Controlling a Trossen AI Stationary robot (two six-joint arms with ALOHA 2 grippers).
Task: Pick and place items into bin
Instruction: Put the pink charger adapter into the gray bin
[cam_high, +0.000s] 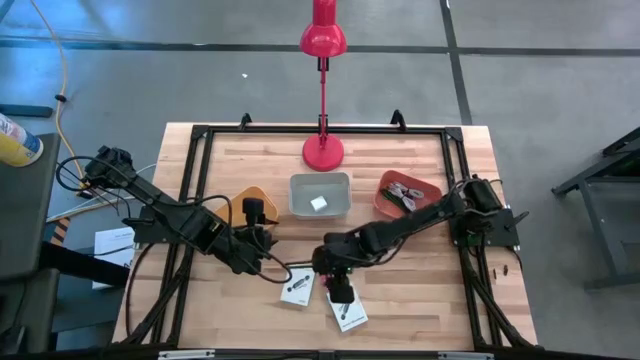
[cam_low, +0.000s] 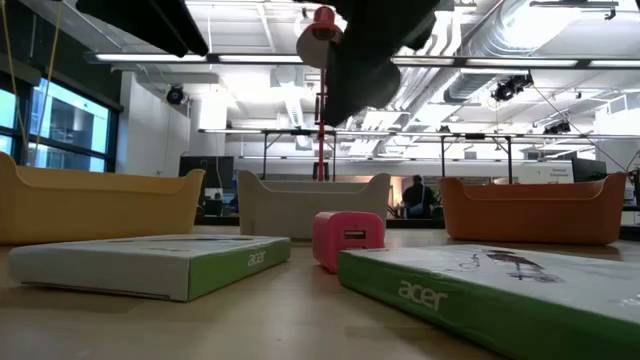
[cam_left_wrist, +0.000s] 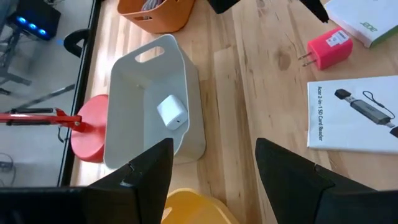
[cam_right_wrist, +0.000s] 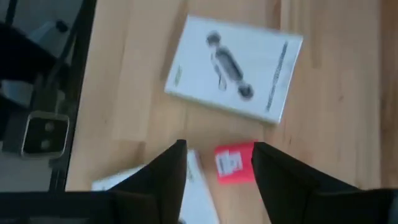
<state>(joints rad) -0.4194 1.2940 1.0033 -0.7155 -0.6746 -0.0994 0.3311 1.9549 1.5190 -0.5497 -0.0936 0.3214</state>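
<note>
Grippers first: your right gripper (cam_right_wrist: 214, 163) hung just above the pink cube (cam_right_wrist: 235, 163), a small plug-like block with two metal prongs, and its fingers stood spread, one on each side of the cube, not pinching it. You could see the cube on the wood between the two white cards, which were flat boxes with black print: one card (cam_high: 297, 289) lay on the left arm's side of it, the other card (cam_high: 347, 313) nearer the table's front edge. From the table-level camera the cube (cam_low: 347, 236) stood upright between both boxes, apart from them. Your left gripper (cam_left_wrist: 214, 180) waited over the table near the yellow bin (cam_high: 250, 200), with its fingers spread and nothing between them. The white cube (cam_left_wrist: 172, 112) already lay inside the grey bin (cam_left_wrist: 127, 68), which stood in the middle of the table in front of the red lamp (cam_high: 323, 150). The orange bin (cam_high: 385, 190) on the right arm's side held some dark and silvery small things, which you could not tell apart.
</note>
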